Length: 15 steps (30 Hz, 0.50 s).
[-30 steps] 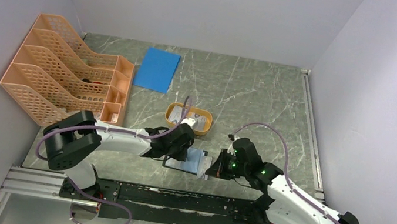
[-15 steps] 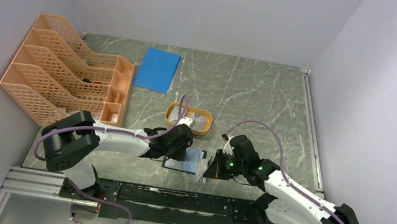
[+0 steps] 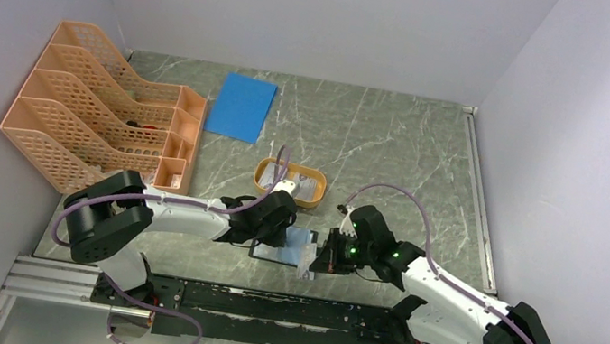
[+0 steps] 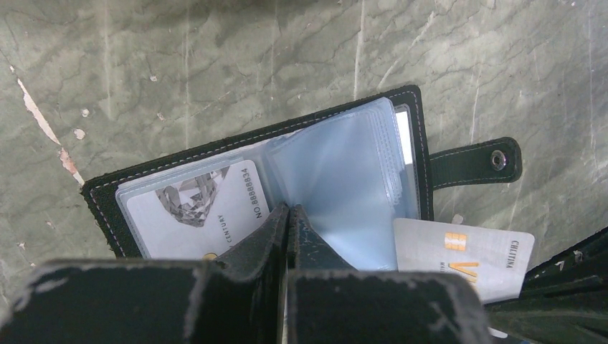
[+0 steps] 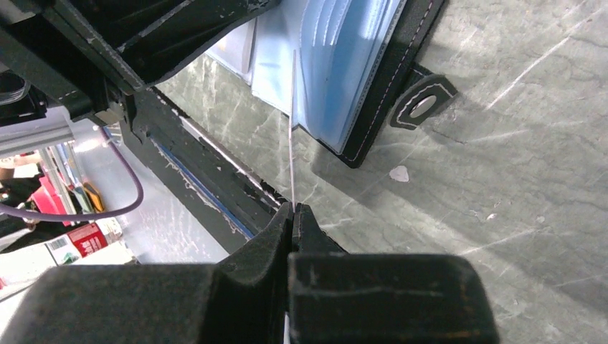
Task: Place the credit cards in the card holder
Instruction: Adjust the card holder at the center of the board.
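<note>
As the views stand, step: sliding one card into an open pocket; not yet in, by my read.
Card holder (image 3: 294, 245): lies open on the table betw. the two arms, near the front edge. Black cover is down, clear bluish leaves fanned up.
Snap strap (image 4: 475, 162): flat on the table, on the R-arm side.
L gripper (image 4: 289, 212): jaws closed, tips at the crease of the leaves. Pinching a leaf or only pressing down, I can't tell.
R gripper (image 5: 294, 208): jaws clamped on the held card (image 5: 292, 129). Card shows edge-on in the R wrist cam, its far end at the fanned leaves.
Stored card (image 4: 192, 208): already in the pocket opposite the strap.
Orange dish (image 3: 261, 173): just beyond the holder; pale cards inside, count unclear.
Technique: I'd line the card's edge parallel w/ one pocket mouth, tilt it low, then push slow along the leaf. L arm needs to hold the gap wide.
Risk: card catches betw. two leaves or shoves the whole holder sideways.
</note>
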{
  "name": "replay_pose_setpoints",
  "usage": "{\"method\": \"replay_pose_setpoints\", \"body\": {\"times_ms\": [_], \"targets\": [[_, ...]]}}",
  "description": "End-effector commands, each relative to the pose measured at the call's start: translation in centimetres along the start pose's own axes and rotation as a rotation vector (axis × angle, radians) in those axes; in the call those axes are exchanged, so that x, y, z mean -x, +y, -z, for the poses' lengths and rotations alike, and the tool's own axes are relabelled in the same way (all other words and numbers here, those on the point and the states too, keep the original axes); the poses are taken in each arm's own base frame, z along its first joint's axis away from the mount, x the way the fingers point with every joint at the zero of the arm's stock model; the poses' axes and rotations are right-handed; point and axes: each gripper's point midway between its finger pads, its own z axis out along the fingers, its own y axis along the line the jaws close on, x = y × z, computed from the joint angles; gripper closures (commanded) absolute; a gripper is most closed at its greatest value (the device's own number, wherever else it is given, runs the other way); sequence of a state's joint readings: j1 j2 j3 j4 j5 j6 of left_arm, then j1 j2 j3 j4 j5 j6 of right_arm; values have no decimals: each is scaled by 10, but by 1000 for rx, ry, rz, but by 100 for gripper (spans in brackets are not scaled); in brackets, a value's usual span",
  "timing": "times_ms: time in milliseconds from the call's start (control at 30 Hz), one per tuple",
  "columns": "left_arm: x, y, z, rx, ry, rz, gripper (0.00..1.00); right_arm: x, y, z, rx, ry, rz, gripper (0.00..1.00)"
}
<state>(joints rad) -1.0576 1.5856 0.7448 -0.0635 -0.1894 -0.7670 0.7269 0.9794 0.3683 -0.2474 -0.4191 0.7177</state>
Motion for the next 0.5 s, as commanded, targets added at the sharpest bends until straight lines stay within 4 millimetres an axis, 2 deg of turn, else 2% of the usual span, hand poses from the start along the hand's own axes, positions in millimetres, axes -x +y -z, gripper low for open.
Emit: {"method": "replay_pose_setpoints", "body": {"times_ms": [0, 233, 467], "targets": [[-19, 25, 4, 86, 58, -39, 95, 8, 0, -3, 3, -18, -8, 100], [-21, 27, 3, 89, 62, -44, 95, 22, -1, 5, -10, -78, -16, 100], [-20, 27, 4, 82, 53, -46, 95, 21, -2, 7, 6, -56, -11, 100]]}}
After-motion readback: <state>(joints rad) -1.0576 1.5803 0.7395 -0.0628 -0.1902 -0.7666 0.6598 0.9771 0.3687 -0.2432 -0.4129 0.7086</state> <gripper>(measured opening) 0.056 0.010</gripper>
